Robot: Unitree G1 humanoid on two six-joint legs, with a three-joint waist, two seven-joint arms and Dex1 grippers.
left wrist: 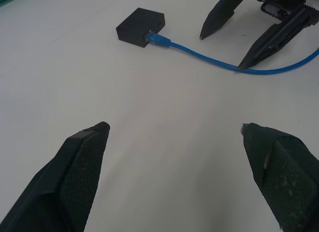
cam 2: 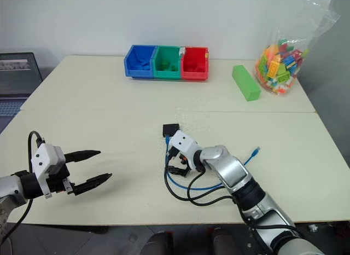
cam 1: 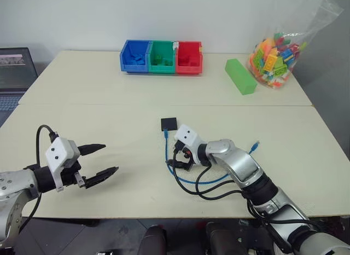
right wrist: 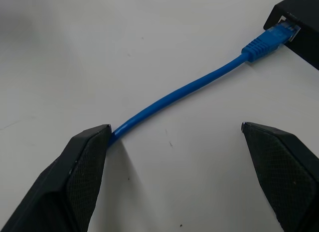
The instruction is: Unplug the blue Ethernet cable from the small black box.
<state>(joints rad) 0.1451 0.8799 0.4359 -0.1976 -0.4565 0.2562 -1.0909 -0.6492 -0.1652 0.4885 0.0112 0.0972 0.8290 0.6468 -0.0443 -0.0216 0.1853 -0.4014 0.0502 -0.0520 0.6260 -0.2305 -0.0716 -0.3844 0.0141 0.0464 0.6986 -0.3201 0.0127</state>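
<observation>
Right wrist view: cable [right wrist: 184,87] plugged into box [right wrist: 301,23].
Right tool [right wrist: 174,130]: spread, one finger touching cable.
Left tool [cam 1: 101,159]: spread, empty.

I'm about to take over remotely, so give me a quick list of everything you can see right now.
small black box: one, black, mid table, cable plugged in.
blue Ethernet cable: one, blue, runs from the box under the right hand; free plug toward the right.
bins: three, blue, green, red, far edge.
green block: one, right of the bins.
bag of bricks: one, clear, multicoloured, far right.
laptop: one, dark, far left.
table: cream.
left hand: open, over bare table.
right hand: open, one finger by the cable.
</observation>
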